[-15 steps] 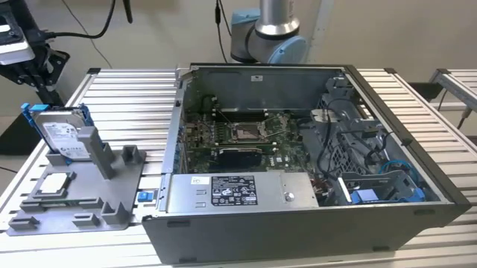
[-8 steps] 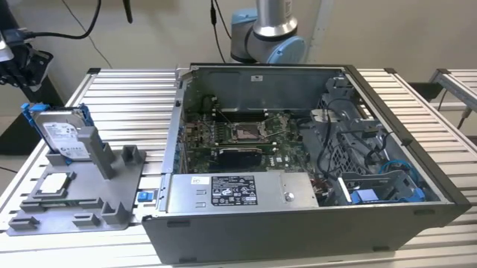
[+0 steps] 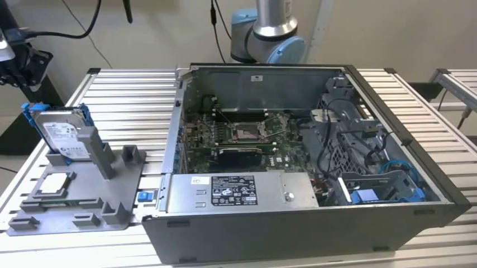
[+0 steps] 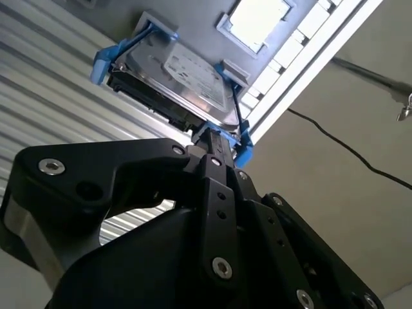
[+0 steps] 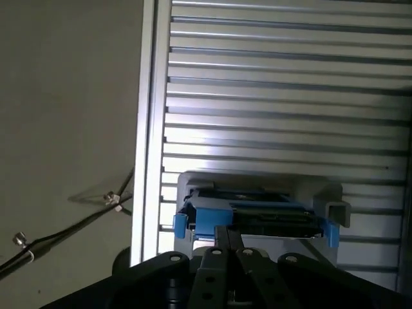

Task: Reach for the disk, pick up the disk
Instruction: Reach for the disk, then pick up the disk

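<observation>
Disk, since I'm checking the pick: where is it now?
At the exterior view's left, the disk stands on edge in the grey holder, beside the open case.

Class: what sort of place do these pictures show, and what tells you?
Likely a robotics lab workbench: an opened computer case, a robot arm beyond it, and the disk standing in a grey fixture.

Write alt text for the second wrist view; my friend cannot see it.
A black gripper sits close to the blue-framed edge of the disk, a silver-grey hard drive with a white label; whether they touch cannot be told. The disk stands in a grey holder on a slatted metal table, with a small square chip in the same holder.
</observation>
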Controlling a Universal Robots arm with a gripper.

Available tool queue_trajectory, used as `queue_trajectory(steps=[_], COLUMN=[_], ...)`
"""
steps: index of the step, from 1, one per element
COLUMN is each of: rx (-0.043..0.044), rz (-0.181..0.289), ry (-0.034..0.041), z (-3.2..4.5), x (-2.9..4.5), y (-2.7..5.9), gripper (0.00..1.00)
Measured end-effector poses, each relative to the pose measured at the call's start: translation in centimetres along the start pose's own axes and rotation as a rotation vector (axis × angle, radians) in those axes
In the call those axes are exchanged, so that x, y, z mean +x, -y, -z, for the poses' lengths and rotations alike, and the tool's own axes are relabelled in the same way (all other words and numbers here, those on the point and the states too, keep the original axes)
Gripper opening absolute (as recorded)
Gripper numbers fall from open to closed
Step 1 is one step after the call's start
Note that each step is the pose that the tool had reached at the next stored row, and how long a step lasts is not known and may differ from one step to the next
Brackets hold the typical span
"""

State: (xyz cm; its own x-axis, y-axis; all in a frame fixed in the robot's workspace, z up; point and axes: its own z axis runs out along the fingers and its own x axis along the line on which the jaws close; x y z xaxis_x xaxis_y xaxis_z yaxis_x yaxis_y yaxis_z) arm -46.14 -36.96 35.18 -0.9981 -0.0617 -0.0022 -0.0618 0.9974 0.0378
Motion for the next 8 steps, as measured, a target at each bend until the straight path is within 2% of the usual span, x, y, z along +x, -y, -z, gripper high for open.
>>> queue_trajectory(steps=[8], rx=[0.0003], rz=[0.146], ry=[-0.0057], z=[0.00], x=[0.00], y=[-0.01], gripper=[0.00])
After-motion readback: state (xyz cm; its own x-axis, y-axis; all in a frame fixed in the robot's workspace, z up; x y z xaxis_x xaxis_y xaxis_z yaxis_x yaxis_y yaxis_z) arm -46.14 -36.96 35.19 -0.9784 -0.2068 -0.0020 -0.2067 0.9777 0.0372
